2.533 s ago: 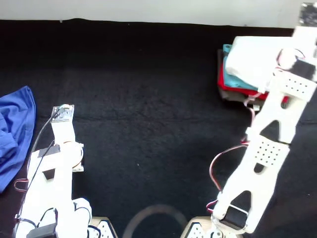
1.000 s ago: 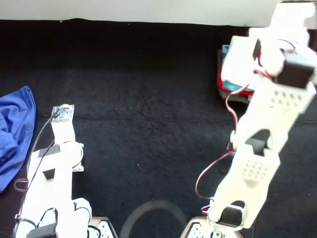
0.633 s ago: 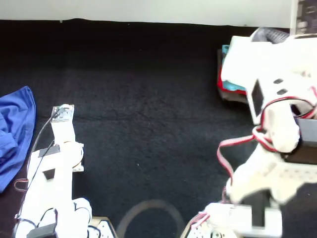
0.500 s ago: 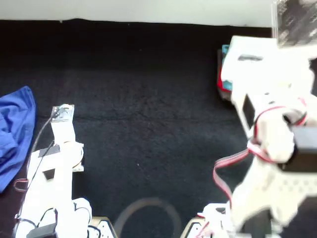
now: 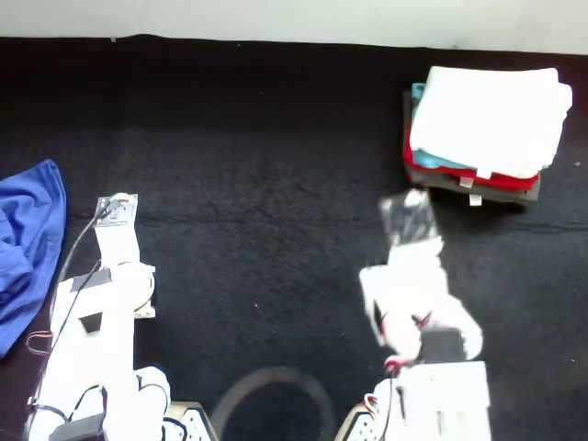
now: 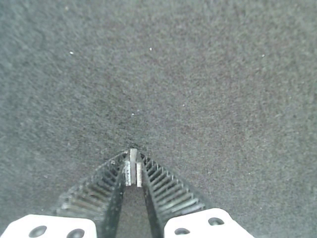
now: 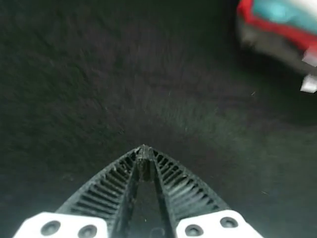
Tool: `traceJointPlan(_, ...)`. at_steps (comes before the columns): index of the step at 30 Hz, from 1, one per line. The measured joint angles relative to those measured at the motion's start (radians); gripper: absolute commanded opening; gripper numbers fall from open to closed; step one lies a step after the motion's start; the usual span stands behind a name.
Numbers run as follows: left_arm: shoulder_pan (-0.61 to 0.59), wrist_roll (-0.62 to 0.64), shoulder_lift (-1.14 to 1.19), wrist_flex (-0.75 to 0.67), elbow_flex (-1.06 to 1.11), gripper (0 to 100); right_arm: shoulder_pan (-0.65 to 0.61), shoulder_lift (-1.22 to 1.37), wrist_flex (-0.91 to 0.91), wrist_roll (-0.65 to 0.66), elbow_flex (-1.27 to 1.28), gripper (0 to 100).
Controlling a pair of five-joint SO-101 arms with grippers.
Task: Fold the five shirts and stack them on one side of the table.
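Note:
A stack of folded shirts [image 5: 482, 124] sits at the table's back right: white on top, then teal, red and a dark one beneath. Its red and teal edges [image 7: 277, 22] also appear in the right wrist view. An unfolded blue shirt [image 5: 26, 243] lies crumpled at the left edge. My left gripper [image 6: 132, 166] is shut and empty over bare black cloth, just right of the blue shirt. My right gripper [image 7: 144, 158] is shut and empty above the cloth, in front of the stack and apart from it.
Black cloth [image 5: 266, 156] covers the whole table. A pale wall strip [image 5: 276, 18] runs behind its back edge. The left arm's body [image 5: 96, 312] stands at front left, the right arm's body [image 5: 423, 322] at front right, and open cloth lies between them.
The right arm has pulled back from over the shirt stack toward the front of the table, uncovering the white top shirt. The left arm and the blue shirt have stayed put.

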Motion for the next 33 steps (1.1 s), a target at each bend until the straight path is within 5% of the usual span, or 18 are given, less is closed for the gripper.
traceJointPlan(5,0.0,0.0,0.0,0.0,0.0,1,0.0,-0.206,-0.086,0.0,0.287,0.6)
traceJointPlan(18,-0.029,-0.009,-0.006,0.031,-0.025,1,-0.005,-0.405,-0.072,-0.002,0.307,0.6)
traceJointPlan(22,-0.173,-0.057,-0.005,0.229,-0.195,4,-0.006,-0.405,-0.072,-0.002,0.307,0.6)
traceJointPlan(27,-0.437,-0.17,-0.005,0.483,-0.517,22,-0.02,-0.405,-0.072,-0.002,0.307,0.6)
traceJointPlan(33,-0.698,-0.387,0.008,0.5,-0.677,25,-0.06,-0.411,-0.037,-0.002,0.307,0.6)
